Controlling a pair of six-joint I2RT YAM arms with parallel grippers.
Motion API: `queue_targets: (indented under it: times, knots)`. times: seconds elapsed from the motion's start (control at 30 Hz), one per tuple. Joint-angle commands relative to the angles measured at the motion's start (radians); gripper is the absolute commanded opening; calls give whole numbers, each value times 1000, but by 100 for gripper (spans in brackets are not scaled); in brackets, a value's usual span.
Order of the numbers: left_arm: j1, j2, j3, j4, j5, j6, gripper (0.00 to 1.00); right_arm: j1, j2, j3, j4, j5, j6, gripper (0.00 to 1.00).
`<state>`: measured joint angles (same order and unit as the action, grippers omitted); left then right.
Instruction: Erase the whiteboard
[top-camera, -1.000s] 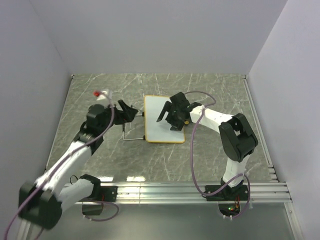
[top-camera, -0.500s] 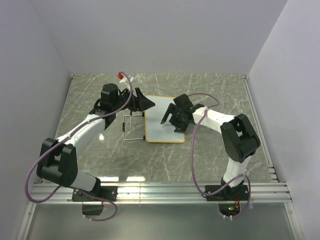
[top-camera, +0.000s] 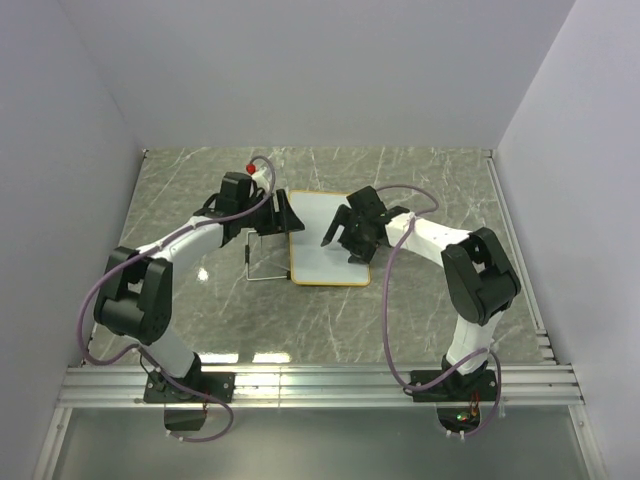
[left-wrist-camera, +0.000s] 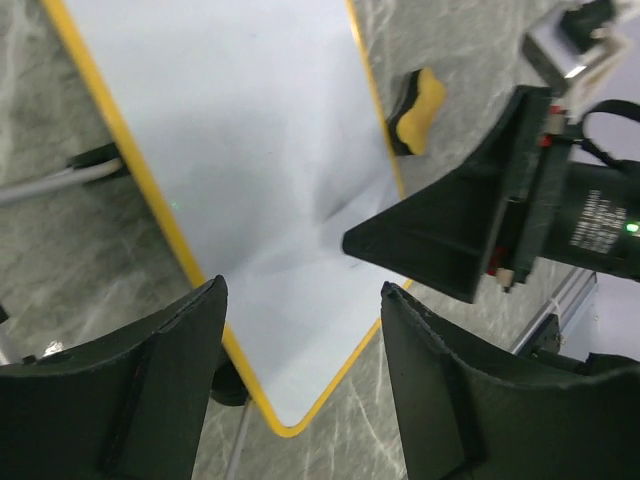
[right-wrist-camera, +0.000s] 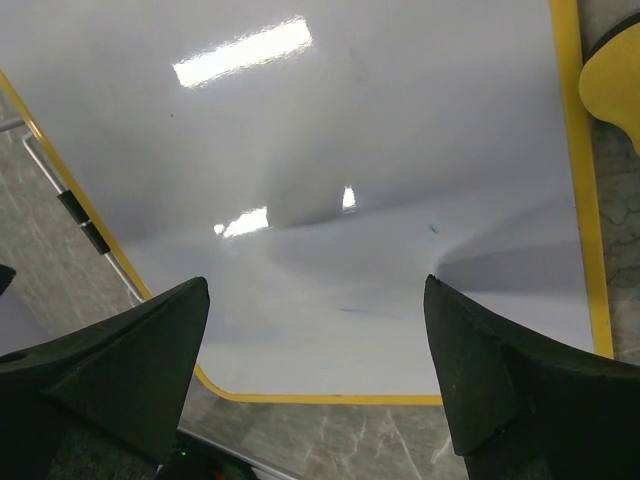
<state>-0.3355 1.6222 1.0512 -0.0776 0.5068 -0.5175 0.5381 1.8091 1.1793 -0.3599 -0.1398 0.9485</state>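
The whiteboard (top-camera: 322, 268) lies flat mid-table, white with a yellow frame. Its surface (right-wrist-camera: 350, 130) looks almost blank, with only faint specks. My left gripper (top-camera: 291, 214) is open and empty above the board's left edge; its view looks down on the board (left-wrist-camera: 250, 140) between its fingers (left-wrist-camera: 300, 300). My right gripper (top-camera: 343, 243) is open and empty above the board's right half, jaws wide (right-wrist-camera: 315, 290). It also shows in the left wrist view (left-wrist-camera: 470, 240). A small yellow bone-shaped piece (left-wrist-camera: 416, 108) lies on the table just off the board's right edge (right-wrist-camera: 612, 80).
A thin metal wire stand (top-camera: 260, 262) sticks out from the board's left edge, with a black foot (left-wrist-camera: 95, 157) on it. The grey marble table (top-camera: 200, 290) is walled on three sides. An aluminium rail (top-camera: 330, 380) runs along the near edge.
My left arm has swung right and forward from the table's left, bringing its open gripper over the board's left edge. My right gripper has shifted only slightly over the board.
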Motion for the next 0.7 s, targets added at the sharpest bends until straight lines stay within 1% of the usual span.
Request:
queue_targets:
  times: [0.0, 0.2, 0.3, 0.57, 0.67]
  knots:
    - [-3, 8, 16, -25, -45, 1, 68, -10, 9, 48, -2, 9, -10, 94]
    - [-5, 47, 52, -91, -131, 1, 65, -24, 16, 51, -7, 5, -17, 94]
    - [-8, 77, 67, -116, -139, 5, 65, -32, 19, 45, -4, 0, -17, 94]
    - [-60, 157, 138, -231, -283, 13, 64, -53, 13, 23, 7, -7, -25, 94]
    - [-68, 183, 147, -244, -300, 10, 64, -66, 9, 13, 12, -14, -30, 94]
